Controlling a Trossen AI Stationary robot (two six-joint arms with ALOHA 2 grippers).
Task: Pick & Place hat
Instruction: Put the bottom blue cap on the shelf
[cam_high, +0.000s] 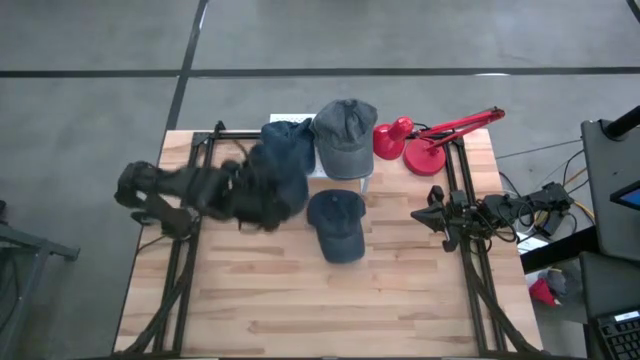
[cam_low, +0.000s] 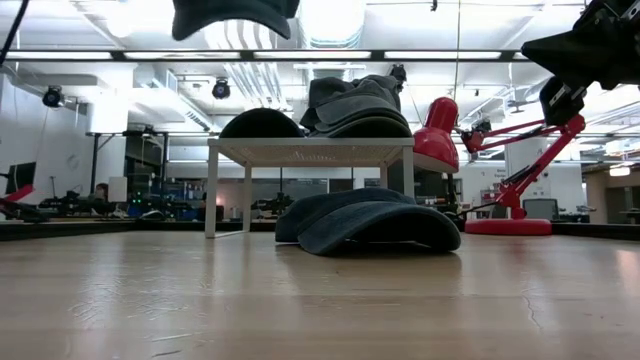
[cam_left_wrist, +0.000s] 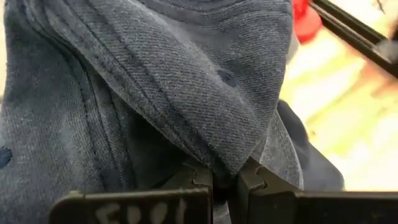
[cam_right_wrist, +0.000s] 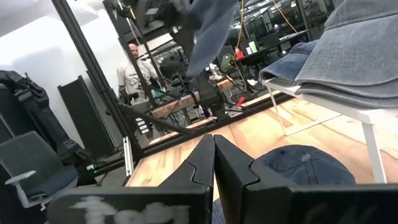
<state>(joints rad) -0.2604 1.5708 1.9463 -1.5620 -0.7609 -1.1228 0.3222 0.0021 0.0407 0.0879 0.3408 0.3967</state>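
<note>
A dark blue denim cap (cam_high: 278, 172) is up in the air in my left gripper (cam_left_wrist: 224, 177), over the left end of a small white stand (cam_low: 310, 152); the low view shows its underside (cam_low: 235, 14) at the top. A dark cap (cam_low: 260, 123) and a grey cap (cam_high: 345, 135) lie on the stand. A navy cap (cam_high: 335, 225) rests crown-up on the table in front of the stand. My right gripper (cam_right_wrist: 214, 155) is shut and touches nothing, waiting near the table's right edge (cam_high: 440, 215). My left gripper is shut on the dark blue cap, pinching a fold of its crown cloth (cam_left_wrist: 231, 157) between the two fingers. The arm reaches in from the table's left side. The cap is lifted clear of the table and stand, its cloth bunched and draped around the fingers.
A red desk lamp (cam_high: 430, 140) stands at the far right of the table, its arm reaching toward the right edge. Black frame rails (cam_high: 470, 260) run along both sides. Bare wood (cam_high: 300, 310) fills the near half. A person (cam_right_wrist: 132, 68) shows in the room beyond.
</note>
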